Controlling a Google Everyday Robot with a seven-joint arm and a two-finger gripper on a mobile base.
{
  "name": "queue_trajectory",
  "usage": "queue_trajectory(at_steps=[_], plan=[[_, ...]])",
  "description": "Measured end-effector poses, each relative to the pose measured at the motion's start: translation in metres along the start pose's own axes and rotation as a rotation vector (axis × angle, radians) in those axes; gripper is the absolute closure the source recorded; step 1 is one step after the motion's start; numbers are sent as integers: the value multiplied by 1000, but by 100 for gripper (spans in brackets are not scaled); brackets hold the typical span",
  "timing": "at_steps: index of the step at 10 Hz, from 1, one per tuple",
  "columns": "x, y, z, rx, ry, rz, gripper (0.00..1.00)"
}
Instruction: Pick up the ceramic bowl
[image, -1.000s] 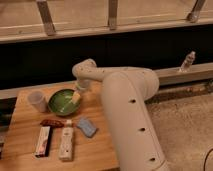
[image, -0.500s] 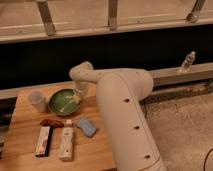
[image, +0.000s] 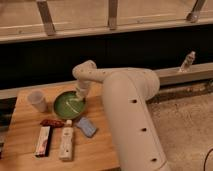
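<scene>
Now pincer (image: 76, 100) down inside ceramic bowl (image: 67, 106) on wooden table (image: 97, 147); opening, grip: cannot tell.

Setting read as an indoor test area beside a window wall, not a home kitchen. End effector (image: 78, 95) was over the green ceramic bowl (image: 68, 105) on a small wooden surface (image: 97, 150). Behind it ran a dark low wall and ledge under metal-framed glazing (image: 112, 14); to its right, speckled carpet (image: 185, 127).
</scene>
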Motion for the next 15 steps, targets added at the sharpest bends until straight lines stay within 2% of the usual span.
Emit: queue_trajectory(at_steps=[2,5,7,9,11,15], plan=[[8,-11,-10,-37,-42,46,100],[20,-37,-28,-45,-101,112,100],[16,-48,-47,-50,-151,138,100],[10,-66,-74,-50,-216,157,100],[0,-73,-91,-54,-262,166,100],[-7,-89,-137,-79,-407,184,100]])
